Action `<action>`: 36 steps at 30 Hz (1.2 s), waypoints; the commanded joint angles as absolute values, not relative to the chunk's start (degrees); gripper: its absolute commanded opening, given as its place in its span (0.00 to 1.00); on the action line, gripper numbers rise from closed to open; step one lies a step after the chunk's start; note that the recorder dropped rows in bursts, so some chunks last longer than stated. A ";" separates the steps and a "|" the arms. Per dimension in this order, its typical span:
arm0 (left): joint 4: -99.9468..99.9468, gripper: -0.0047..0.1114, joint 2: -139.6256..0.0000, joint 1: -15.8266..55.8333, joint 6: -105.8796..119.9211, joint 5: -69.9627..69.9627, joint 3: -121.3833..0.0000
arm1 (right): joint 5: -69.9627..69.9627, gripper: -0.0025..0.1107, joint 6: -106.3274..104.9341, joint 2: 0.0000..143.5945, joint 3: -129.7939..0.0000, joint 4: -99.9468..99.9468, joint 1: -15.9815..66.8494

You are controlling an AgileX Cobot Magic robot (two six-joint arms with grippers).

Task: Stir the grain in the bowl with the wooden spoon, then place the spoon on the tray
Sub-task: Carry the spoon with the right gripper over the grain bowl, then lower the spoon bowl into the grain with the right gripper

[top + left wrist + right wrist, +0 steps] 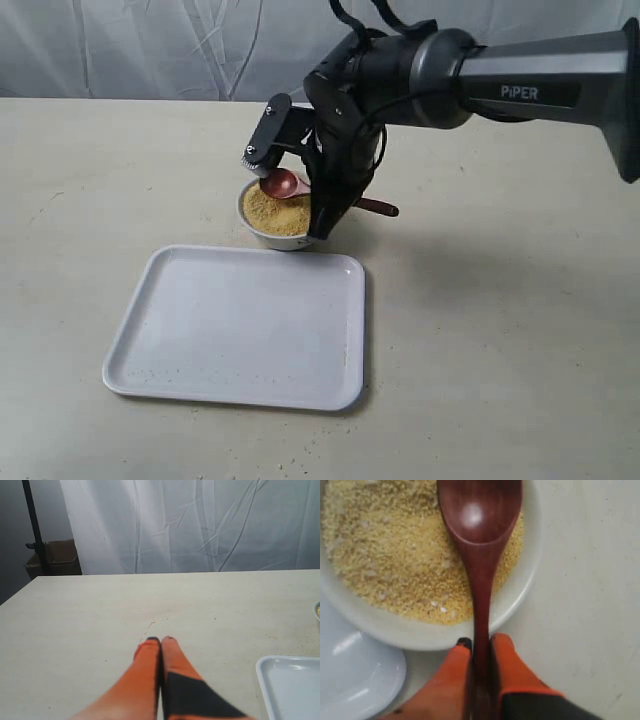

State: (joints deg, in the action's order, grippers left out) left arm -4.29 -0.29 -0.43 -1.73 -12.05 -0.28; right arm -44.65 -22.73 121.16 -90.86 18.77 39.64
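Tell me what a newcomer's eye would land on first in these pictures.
The right gripper, clamped on the wooden spoon, holds its dark oval head over the yellow grain in the small white bowl. Nearer the exterior camera lies the large white tray, bare but for a few specks.

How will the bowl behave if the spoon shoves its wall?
The bowl looks small and sits unheld on the smooth table, so it probably slides easily. The grain lies near its rim, so any tip likely spills.
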 commanded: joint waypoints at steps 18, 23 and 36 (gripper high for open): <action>-4.09 0.04 0.00 -0.48 -1.90 -11.86 0.00 | -47.84 0.50 -1.79 113.69 -91.26 17.34 39.43; -4.09 0.04 0.00 -0.48 -1.90 -11.86 0.00 | -48.31 0.50 15.92 104.69 -86.80 13.33 39.43; -4.09 0.04 0.00 -0.48 -1.90 -11.86 0.00 | 25.70 0.50 24.70 90.82 -37.68 -27.66 45.24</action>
State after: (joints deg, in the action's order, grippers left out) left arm -4.29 -0.29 -0.43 -1.73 -12.05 -0.28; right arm 9.21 22.11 91.04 -44.49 -18.43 42.81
